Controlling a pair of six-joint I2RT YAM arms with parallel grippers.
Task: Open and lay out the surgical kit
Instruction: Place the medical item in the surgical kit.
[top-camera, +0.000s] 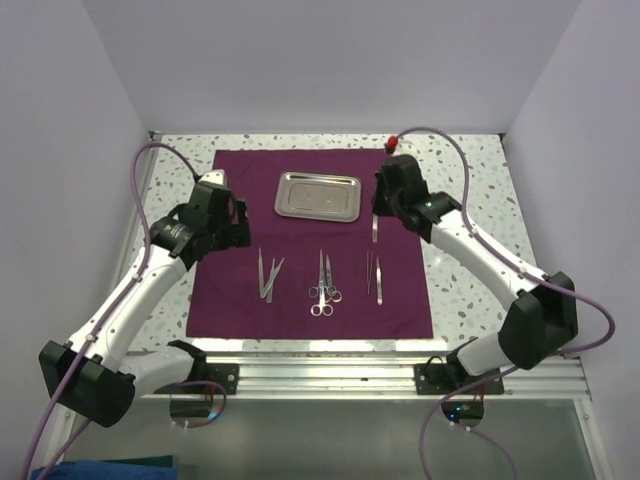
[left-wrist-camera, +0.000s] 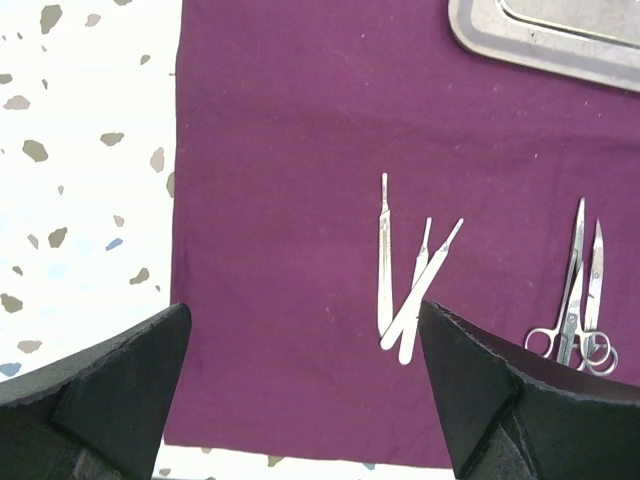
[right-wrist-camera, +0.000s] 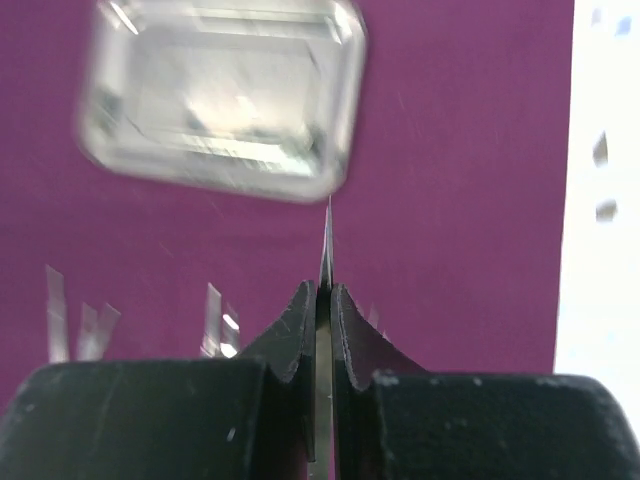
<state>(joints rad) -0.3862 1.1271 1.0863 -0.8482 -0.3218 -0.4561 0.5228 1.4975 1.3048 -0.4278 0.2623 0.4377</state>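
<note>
— What's over on your left?
— My left gripper (left-wrist-camera: 300, 325) hangs above the left part of the maroon cloth (top-camera: 300, 300). Its fingers are spread wide and there is nothing between them. The cloth lies flat on the speckled table (top-camera: 465, 185).

— And under that gripper?
— A little to its right, three slim instruments (left-wrist-camera: 405, 290) lie on the cloth. Their near ends are bunched together and touching, and their tips fan out toward the far side.

— The middle?
— The steel tray (top-camera: 318, 195) sits on the far part of the cloth, apart from everything laid out. Nearer my bases are two ring-handled scissors (top-camera: 322, 285). They lie side by side with their rings toward me, overlapping at the handles.

— Further right?
— Two thin pieces (top-camera: 373, 272) lie lengthwise just beside the scissors. They are close together, but I can't tell whether they touch.

— Your right side?
— My right gripper (right-wrist-camera: 323, 300) is clamped on a narrow silver instrument (right-wrist-camera: 327, 235), which is pinched edge-on between the fingers. Its pointed tip sticks out toward the tray's near right corner. From above, this gripper is over the cloth just right of the tray. The tip is clear of the cloth.
</note>
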